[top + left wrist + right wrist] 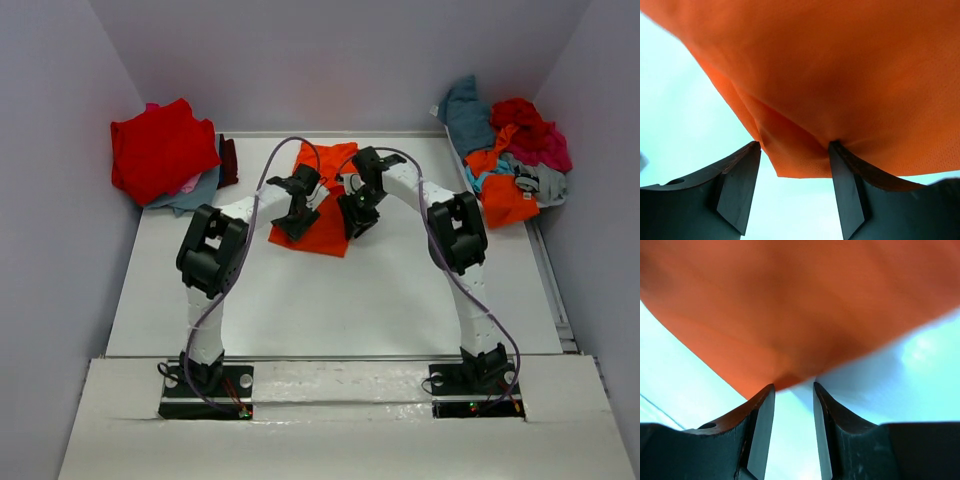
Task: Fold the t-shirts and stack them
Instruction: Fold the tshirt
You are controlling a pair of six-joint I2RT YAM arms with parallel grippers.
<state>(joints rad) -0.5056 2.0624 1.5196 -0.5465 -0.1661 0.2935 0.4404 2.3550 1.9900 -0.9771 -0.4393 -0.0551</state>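
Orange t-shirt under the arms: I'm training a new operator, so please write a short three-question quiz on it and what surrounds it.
1. True or false: the orange t-shirt beneath the arms lies on top of the far-left stack.
2. Which colour tops that stack? A red, B teal, C grey.
3. Fill in: in its own wrist view, the jaws of the left end effector stand ___.
Key: 1 false, it lies on the table; 2 A; 3 open.
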